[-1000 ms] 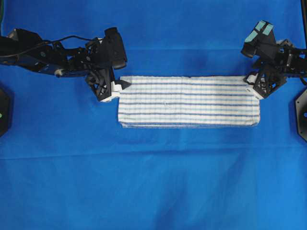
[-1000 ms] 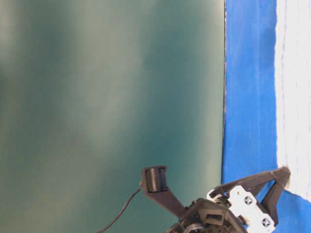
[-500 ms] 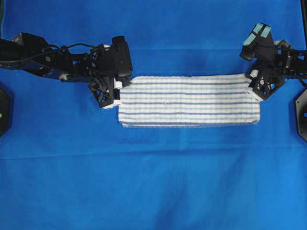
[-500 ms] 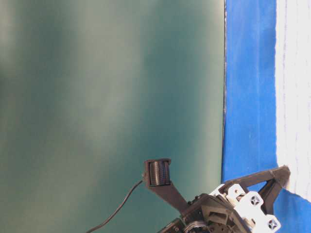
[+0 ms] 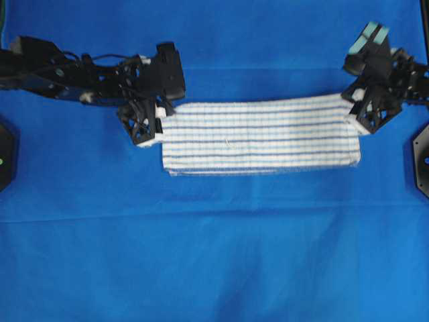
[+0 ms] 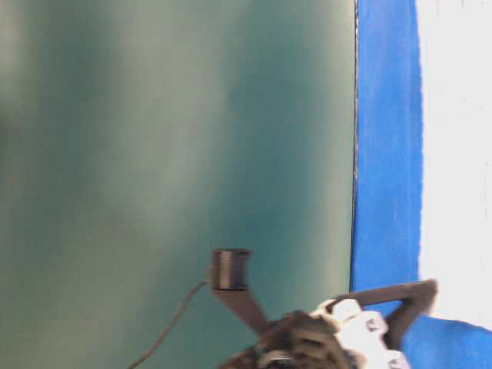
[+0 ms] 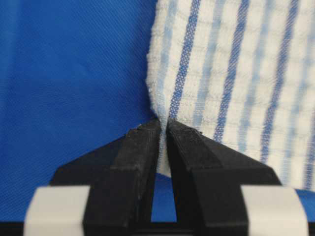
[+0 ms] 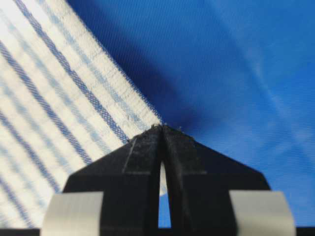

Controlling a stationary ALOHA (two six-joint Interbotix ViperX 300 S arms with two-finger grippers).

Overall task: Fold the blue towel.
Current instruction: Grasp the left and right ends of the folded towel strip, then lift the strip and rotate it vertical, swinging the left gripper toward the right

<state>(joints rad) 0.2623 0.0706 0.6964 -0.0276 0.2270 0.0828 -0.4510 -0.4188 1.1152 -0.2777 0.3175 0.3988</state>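
The blue towel (image 5: pixel 258 137), white with thin blue stripes, lies folded as a long strip across the middle of the overhead view. My left gripper (image 5: pixel 159 115) is at its far left corner. The left wrist view shows that gripper (image 7: pixel 162 123) shut on the towel (image 7: pixel 236 73), with the cloth's edge pinched between the black fingertips. My right gripper (image 5: pixel 354 111) is at the far right corner. In the right wrist view the right gripper (image 8: pixel 162 128) is shut on the corner of the towel (image 8: pixel 49 108). Both held corners sit slightly raised.
A plain blue table covering (image 5: pixel 214 255) spreads under everything. Dark arm bases stand at the left edge (image 5: pixel 5 154) and the right edge (image 5: pixel 422 157). In the table-level view, the towel (image 6: pixel 457 154) is a blurred white band beside a green wall (image 6: pixel 177 154).
Both grippers went from open to shut on the towel's far corners. The corners have lifted a little, and the far edge now bows between them.
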